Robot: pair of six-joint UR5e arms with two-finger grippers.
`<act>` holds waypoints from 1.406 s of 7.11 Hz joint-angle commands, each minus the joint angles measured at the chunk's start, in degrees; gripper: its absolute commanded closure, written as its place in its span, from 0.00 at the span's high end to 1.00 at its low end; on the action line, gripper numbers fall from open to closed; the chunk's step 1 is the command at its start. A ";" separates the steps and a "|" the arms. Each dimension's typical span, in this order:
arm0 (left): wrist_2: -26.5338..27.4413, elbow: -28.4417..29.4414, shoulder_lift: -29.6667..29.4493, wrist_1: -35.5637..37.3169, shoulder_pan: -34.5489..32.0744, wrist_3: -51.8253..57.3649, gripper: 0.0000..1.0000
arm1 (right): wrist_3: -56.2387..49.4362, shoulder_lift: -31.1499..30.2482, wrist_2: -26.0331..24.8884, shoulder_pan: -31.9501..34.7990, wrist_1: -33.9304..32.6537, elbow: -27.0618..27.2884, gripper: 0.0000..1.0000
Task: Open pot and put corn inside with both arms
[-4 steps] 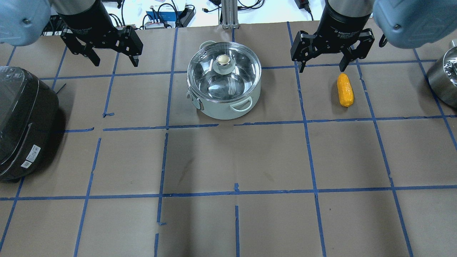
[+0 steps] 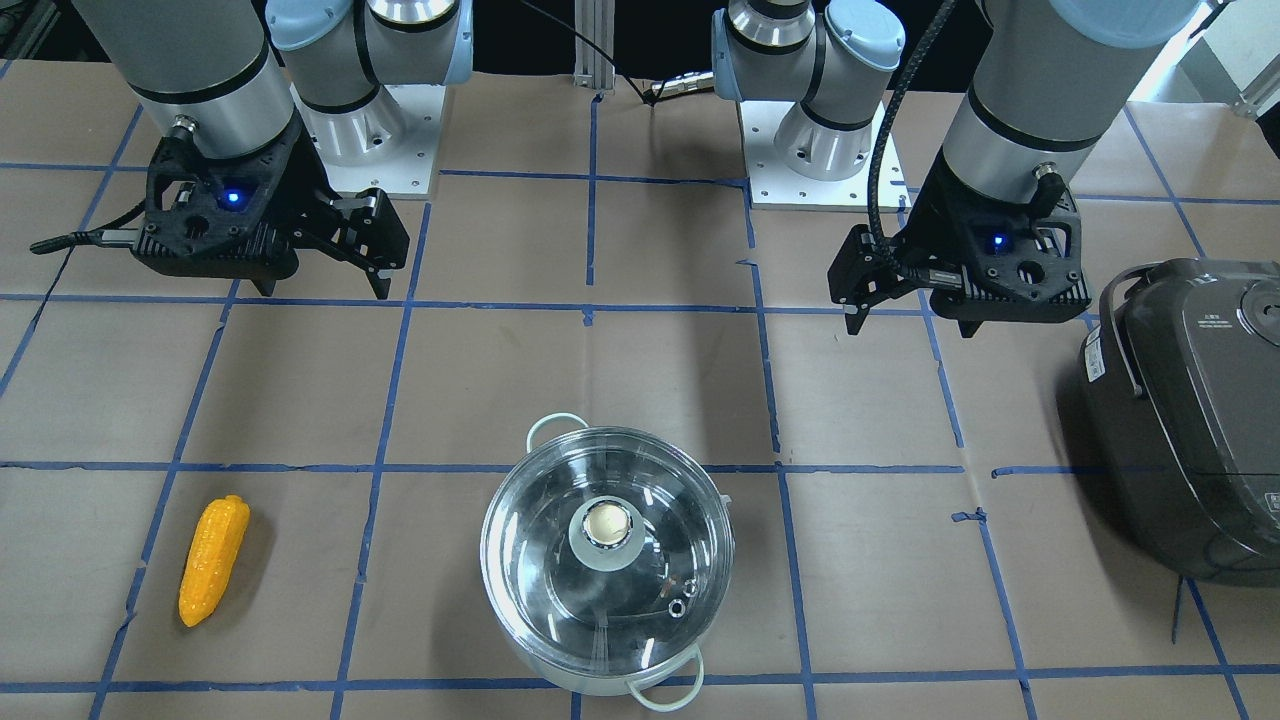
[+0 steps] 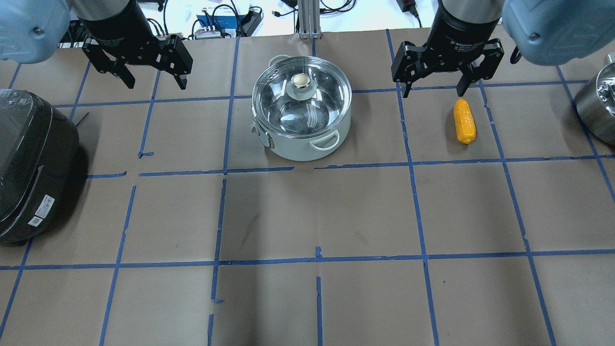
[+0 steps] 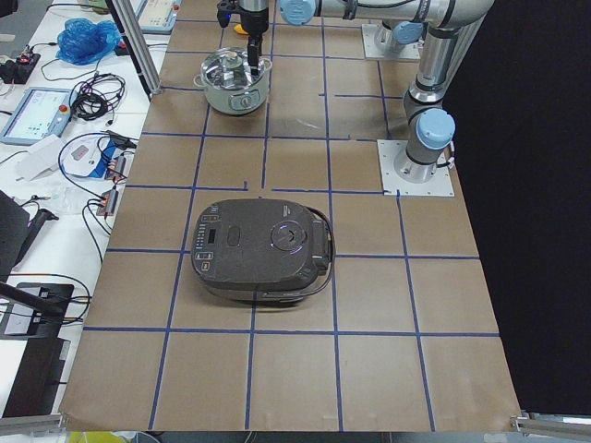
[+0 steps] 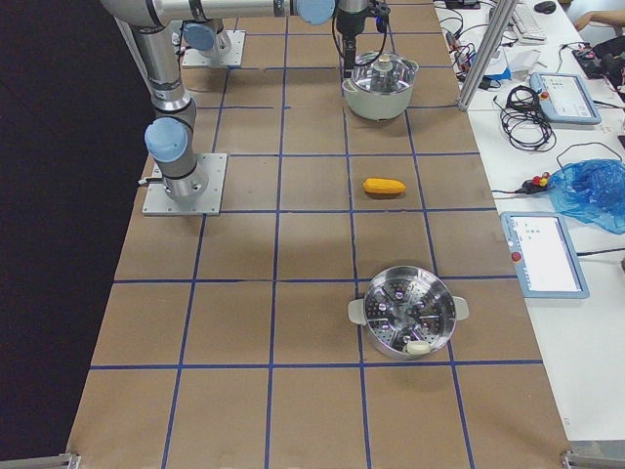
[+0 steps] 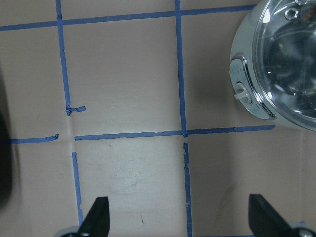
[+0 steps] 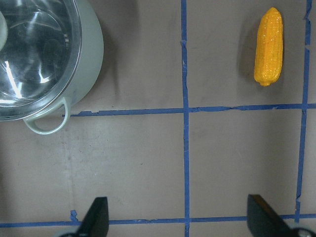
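Overhead: the pot stands at the far middle of the paper-covered table, its glass lid on and the knob up. The left gripper hangs to the pot's left, fingers spread wide and holding nothing. The right gripper hangs to the pot's right, equally spread and empty. The corn lies flat on the paper, well right of the pot and just on the near side of the right gripper. A dark rice cooker sits at the left edge, a steel steamer pot at the right edge.

Front view: both grippers hover above the table by the arm bases, blue lights lit. The lidded pot sits between them on the camera's side, with the corn alone on the view's left.

Left side view: the cooker lies mid-table, lid closed, with the pot far beyond it.

Right side view: the corn lies between the lidded pot and the steamer pot, touching neither.

Left wrist view: two parted fingertips frame bare paper, and the pot's rim shows at the upper right.

Right wrist view: parted fingertips again, with the pot and a loop handle at the upper left and the corn at the upper right.
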 commanded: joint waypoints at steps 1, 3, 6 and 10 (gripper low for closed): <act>-0.08 -0.51 0.18 0.15 -0.23 0.02 1.00 | 0.15 0.32 0.00 -0.09 -0.39 0.32 1.00; -0.78 -0.34 0.00 0.07 -0.23 1.69 1.00 | -0.11 4.08 -0.78 -1.66 -5.96 -1.86 1.00; -0.95 3.85 -3.32 -0.46 -0.84 -2.42 1.00 | -3.87 13.19 -0.70 -4.38 -6.80 -13.18 1.00; -4.56 25.19 -25.42 2.35 -16.20 -17.19 1.00 | -15.04 29.73 -1.93 -16.08 -13.81 -11.29 0.99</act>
